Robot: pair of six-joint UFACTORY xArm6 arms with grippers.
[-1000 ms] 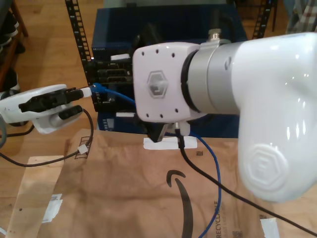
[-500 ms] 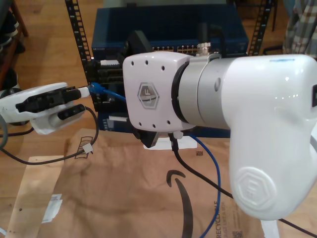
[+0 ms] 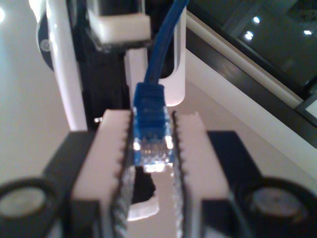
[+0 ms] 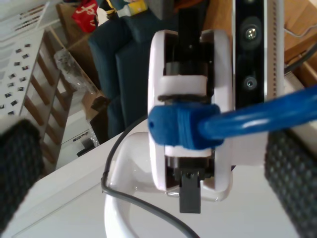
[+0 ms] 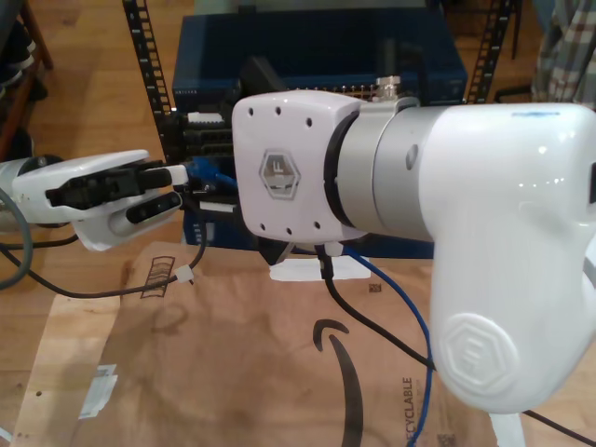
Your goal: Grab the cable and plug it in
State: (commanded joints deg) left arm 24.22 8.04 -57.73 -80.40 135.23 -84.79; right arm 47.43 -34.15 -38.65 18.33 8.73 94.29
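The cable point(image 3: 161, 49) is thin and bright blue. Its clear plug point(image 3: 150, 146) sits between the white toothed pads of my first gripper point(image 3: 151, 119), which is shut on it. In the exterior view my first gripper point(image 5: 182, 175) reaches in from the left, and the cable point(image 5: 414, 317) runs from it behind the big white arm point(image 5: 484, 214) and down over the cardboard. My second gripper point(image 4: 156, 166) is open, its black fingers point(image 4: 20, 163) wide apart. It faces my first gripper point(image 4: 190, 89) head-on, with the cable point(image 4: 247, 121) crossing between the fingers.
A dark blue rack of network gear point(image 5: 317, 56) with port rows stands behind the grippers in the exterior view. Brown cardboard point(image 5: 233, 372) covers the wooden table. A small white block point(image 5: 312, 271) and a black robot cable point(image 5: 372, 326) lie under the big arm.
My first gripper has moved toward the exterior view's right with the plug, closer to the rack and the big arm. The big arm shifted left, then held.
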